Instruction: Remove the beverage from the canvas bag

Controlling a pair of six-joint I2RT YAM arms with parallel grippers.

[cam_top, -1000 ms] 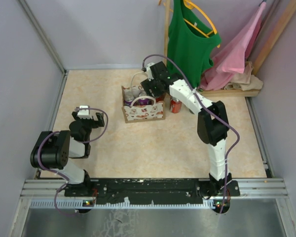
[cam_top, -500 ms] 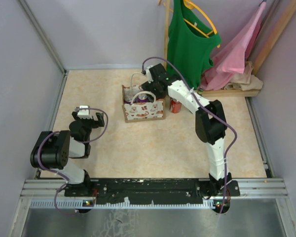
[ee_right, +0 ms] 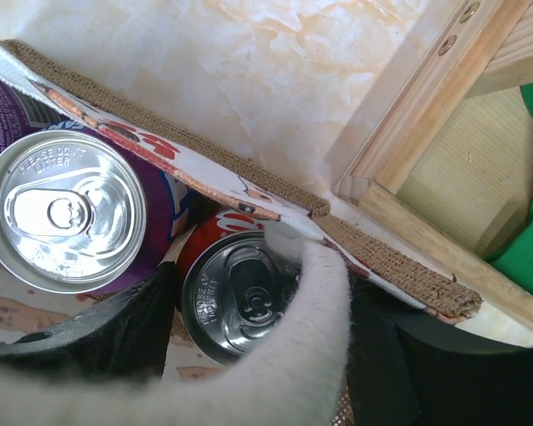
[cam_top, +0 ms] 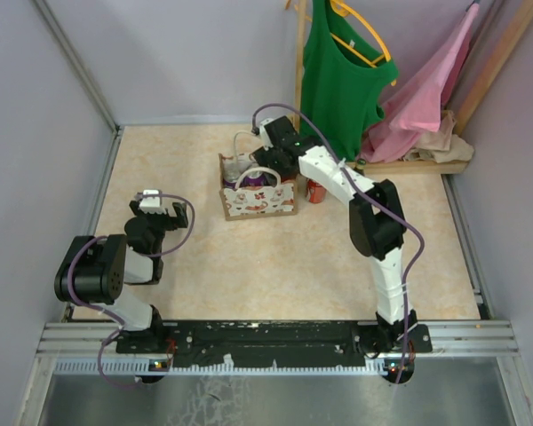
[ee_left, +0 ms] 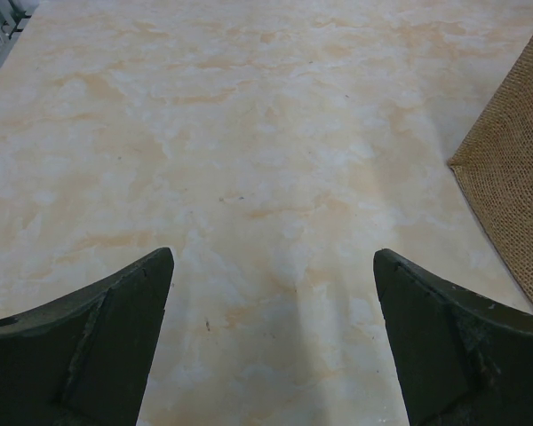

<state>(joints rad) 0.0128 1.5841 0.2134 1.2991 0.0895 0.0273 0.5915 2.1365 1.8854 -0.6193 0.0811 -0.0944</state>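
Nothing is out yet: the red aluminium drink can [ee_right: 247,297] seems to stand inside the boxy beige canvas bag [cam_top: 259,203], beside a purple can [ee_right: 67,209]. Your right claw [ee_right: 258,306] straddles it, jaws apart. Whether they grip it, you cannot tell. The lift is left.

A white handle [ee_right: 324,297] arcs across the red can [ee_right: 240,302]; a purple can [ee_right: 67,213] crowds its side

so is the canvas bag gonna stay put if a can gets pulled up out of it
Probably not firmly. The canvas bag looks small and light, so it may slide or lift. Its wall bows in the right wrist view, so it is likely floppy. A white handle drapes across the right claw and could snag.
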